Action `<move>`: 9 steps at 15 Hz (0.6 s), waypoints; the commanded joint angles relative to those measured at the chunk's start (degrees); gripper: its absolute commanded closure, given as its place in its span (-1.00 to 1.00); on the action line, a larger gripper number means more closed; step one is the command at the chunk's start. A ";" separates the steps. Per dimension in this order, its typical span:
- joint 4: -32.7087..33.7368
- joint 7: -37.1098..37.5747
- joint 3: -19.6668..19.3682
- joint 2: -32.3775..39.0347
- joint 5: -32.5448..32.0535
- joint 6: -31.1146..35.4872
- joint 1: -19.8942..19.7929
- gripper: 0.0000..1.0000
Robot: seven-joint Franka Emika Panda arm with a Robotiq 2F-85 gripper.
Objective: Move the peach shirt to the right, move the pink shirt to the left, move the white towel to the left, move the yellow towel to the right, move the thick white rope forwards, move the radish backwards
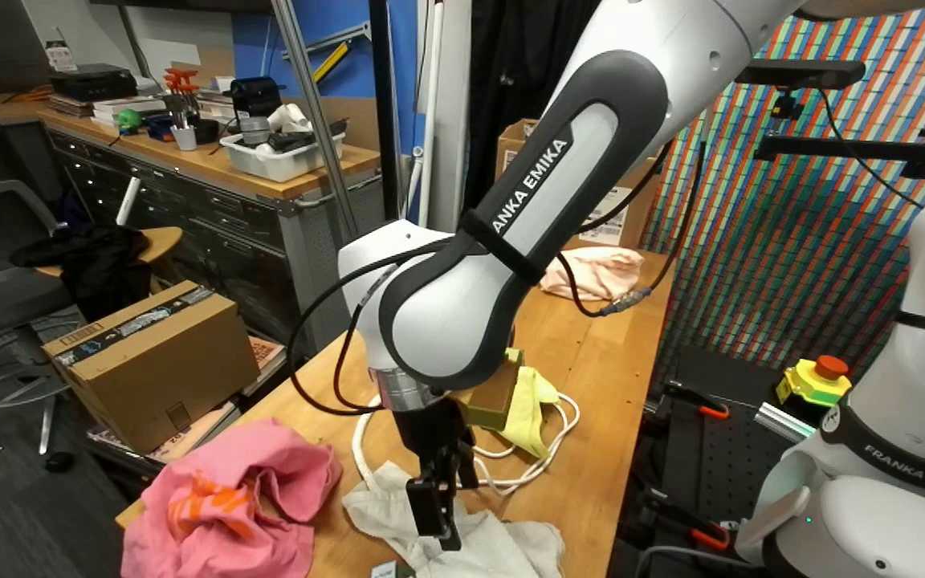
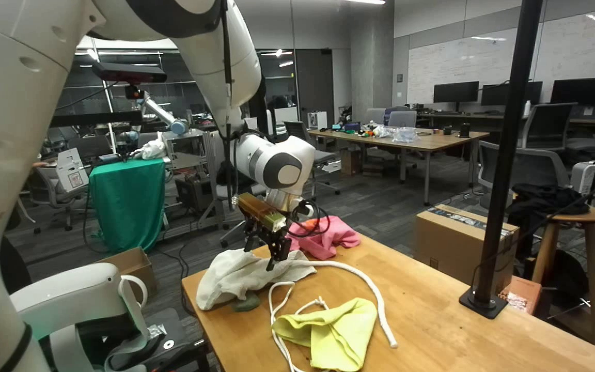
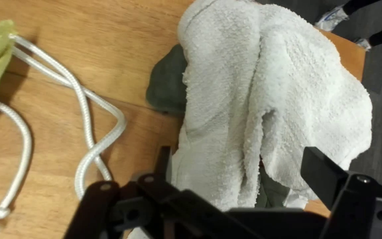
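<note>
Lying beneath the pincer [image 3: 237,154]: the white towel [image 3: 274,86], which we see across the centre and right of the wrist view.
Towel's long fold: runs top to bottom of that frame, crosswise to the line along which the fingers [image 3: 323,171] would close.
Pincer: open, fingers wide apart with cloth showing in the gap; whether the tips touch it we cannot tell.
Coming move: we judge the white towel's step only starting, with a grip on that towel probably next, at the bottom centre of an exterior view.
Way to go: down onto the white towel beneath the pincer; we would not cross the looped cord [image 3: 85,113].
Thick white rope [image 2: 371,284]: curves right of the white towel; whether it runs under the cloth we cannot tell.
Dark lump [image 3: 166,84]: half covered by the white towel's left edge; we cannot name it.
Pink shirt [image 1: 230,526]: lower left, cut off at the bottom.
Peach shirt [image 1: 603,271]: upper right of centre, partly hidden.
Radish: we make it out nowhere.
</note>
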 commanded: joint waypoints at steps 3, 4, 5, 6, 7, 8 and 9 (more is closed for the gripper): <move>1.06 6.11 -2.02 -2.44 -14.17 -2.38 6.47 -1.00; 1.33 6.66 -2.26 -2.05 -16.67 -2.22 7.25 -1.00; 1.23 7.49 -2.77 -2.09 -19.51 -1.51 8.16 -1.00; 1.15 8.64 -3.44 -1.98 -22.27 -0.42 8.95 -1.00; 1.16 9.14 -4.01 -1.84 -24.73 -0.31 9.33 -1.00; 1.15 10.38 -4.77 -1.83 -27.04 0.08 9.73 -1.00; 1.07 11.47 -5.59 -1.97 -29.07 0.38 9.87 -1.00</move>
